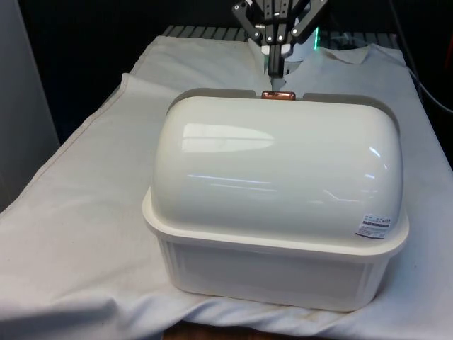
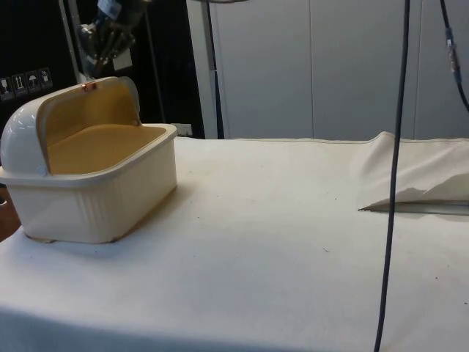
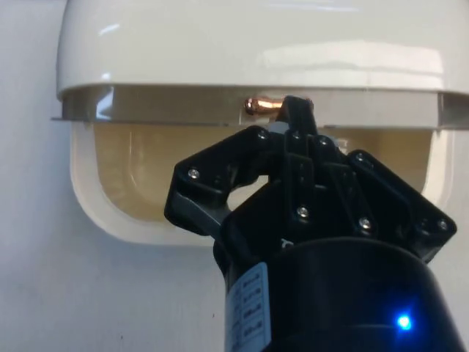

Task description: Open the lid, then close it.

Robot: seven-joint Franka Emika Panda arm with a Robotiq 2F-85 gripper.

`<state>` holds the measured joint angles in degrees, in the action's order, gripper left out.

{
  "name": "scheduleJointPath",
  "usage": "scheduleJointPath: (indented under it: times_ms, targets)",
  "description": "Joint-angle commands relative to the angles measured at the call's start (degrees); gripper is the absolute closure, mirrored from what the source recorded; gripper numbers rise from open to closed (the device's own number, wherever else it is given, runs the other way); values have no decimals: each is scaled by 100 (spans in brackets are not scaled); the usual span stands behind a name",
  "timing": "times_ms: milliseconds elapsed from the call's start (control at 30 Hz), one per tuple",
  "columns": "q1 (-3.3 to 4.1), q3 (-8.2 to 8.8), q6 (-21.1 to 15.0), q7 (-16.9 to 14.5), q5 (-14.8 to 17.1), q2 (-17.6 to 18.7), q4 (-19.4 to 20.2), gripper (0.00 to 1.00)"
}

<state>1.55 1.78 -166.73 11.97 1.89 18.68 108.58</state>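
Note:
A cream bread box (image 1: 276, 265) stands on the table with its domed back to the front view. Its roll-top lid (image 2: 26, 128) is rolled up and back, so the tan inside (image 2: 102, 143) lies open towards the robot. A small copper handle (image 1: 278, 94) sits on the lid's raised edge, at the top of the box; it is also the copper handle (image 3: 260, 106) in the wrist view. My gripper (image 3: 297, 110) hangs just above and behind that edge, shut, with the fingertips pressed together against the handle. In the side view the gripper (image 2: 97, 70) is above the lid's top.
The white cloth (image 2: 293, 242) covers the table, with a raised fold (image 2: 418, 172) at the side view's far right. A black cable (image 2: 396, 147) hangs down in front of the side view. The box sits near the table's front edge (image 1: 233, 327).

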Motion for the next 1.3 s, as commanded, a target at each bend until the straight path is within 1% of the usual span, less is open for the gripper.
scheduleJointPath:
  times_ms: [0,100,133,167,233,267,367,400,433,500,633,667,700,1000,1033,1067,1200,1267]
  targets:
    - [29,23,-74,34,-29,103,-120,100]
    - [34,11,-86,34,-29,264,-338,100]
    - [11,-23,-11,0,0,229,-309,100]
    - [29,6,-86,29,-23,304,-395,100]
    - [29,0,-97,23,-17,372,-487,100]
    - [40,0,-103,34,-29,424,-567,100]
    - [52,0,-115,40,-34,487,-642,100]
    - [23,-34,-34,0,0,470,-636,100]
    - [57,0,-115,40,-34,504,-659,100]
    - [69,-6,-115,46,-34,527,-676,100]
    - [86,-11,-126,46,-34,602,-728,100]
    - [52,-57,-80,0,0,567,-705,100]
    - [92,-11,-126,46,-34,607,-739,100]
    - [115,-11,-126,40,-34,670,-739,100]
    - [80,-57,-80,0,0,665,-745,100]
    - [120,-6,-126,46,-40,665,-728,100]
    - [143,11,-126,57,-52,625,-659,100]
    - [143,11,-120,57,-52,602,-625,100]
